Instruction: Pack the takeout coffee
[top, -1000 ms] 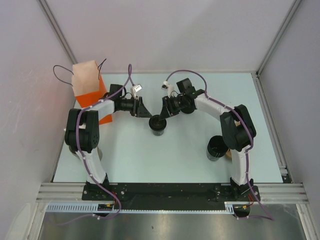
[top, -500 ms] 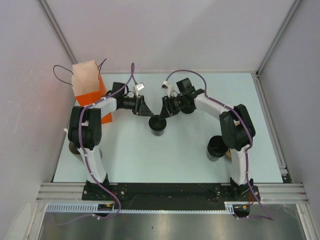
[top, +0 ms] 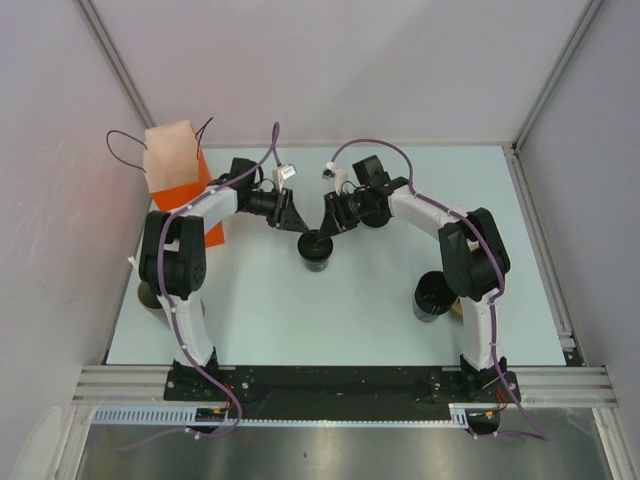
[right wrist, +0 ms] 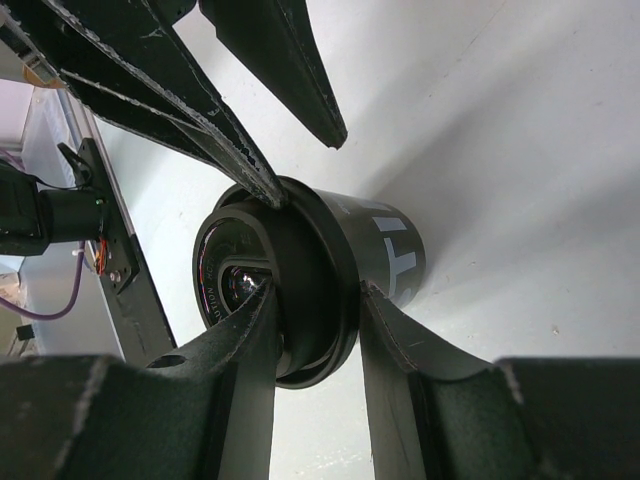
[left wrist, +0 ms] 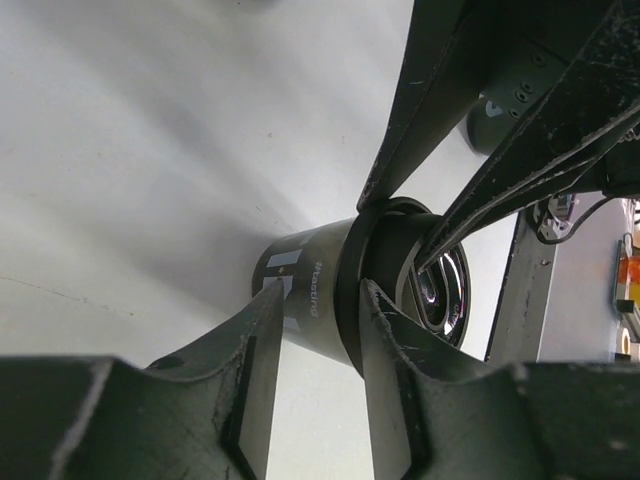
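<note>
The step in hand looks like seating the lid before packing; the takeout coffee point(top: 316, 248) stands upright on the table point(top: 380, 330), to the right of the orange bag point(top: 172, 170) and nearer the arm bases than it, well apart from it; both arms meet over the cup; the right gripper point(right wrist: 315, 292) is clamped part-way closed across the lid rim, one finger on the lid's face and the other on the cup wall under the rim; the left gripper point(left wrist: 318, 292) straddles the rim from the bag side, one finger seeming to touch the lid's rim, though how firmly I cannot tell, the other in the air clear of the cup wall; next, I judge, one gripper must let go while the other carries the cup upright to the bag and lowers it through the mouth between the handles; since a second ago the left gripper has come further from the bag onto the cup and its jaws have narrowed; the cup and right arm have stayed put
</note>
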`<state>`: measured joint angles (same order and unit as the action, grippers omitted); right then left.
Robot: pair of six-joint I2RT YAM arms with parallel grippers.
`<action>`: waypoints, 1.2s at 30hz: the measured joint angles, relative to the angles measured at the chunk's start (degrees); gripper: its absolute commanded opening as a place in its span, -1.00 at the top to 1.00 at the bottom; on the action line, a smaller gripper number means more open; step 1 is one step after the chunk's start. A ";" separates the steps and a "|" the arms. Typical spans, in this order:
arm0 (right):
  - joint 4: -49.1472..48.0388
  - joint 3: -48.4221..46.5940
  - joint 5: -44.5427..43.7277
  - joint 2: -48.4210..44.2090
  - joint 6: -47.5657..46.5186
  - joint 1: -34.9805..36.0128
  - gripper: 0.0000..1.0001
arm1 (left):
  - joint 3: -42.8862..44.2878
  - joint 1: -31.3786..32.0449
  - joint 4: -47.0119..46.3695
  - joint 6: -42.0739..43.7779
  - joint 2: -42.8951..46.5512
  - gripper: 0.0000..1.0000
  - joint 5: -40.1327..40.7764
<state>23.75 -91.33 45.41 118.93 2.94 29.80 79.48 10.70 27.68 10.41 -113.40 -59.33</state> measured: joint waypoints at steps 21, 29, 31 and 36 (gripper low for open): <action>-0.28 0.02 -1.99 -0.02 -1.46 0.39 0.36 | 1.33 2.78 4.74 3.74 1.09 0.24 8.07; 0.00 0.13 -1.79 -0.57 -2.40 0.63 0.36 | 0.24 2.38 2.54 3.78 2.62 -0.18 9.86; 0.26 0.13 -2.10 -0.79 -2.73 0.81 0.35 | 0.24 2.32 2.60 3.80 2.75 -0.24 9.94; 1.27 0.28 -2.49 -1.38 -3.28 0.98 0.33 | -0.50 2.01 1.62 3.54 3.72 -0.37 9.22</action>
<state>25.02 -91.05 42.92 117.56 -0.34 30.79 78.98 12.71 29.30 13.96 -109.69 -50.11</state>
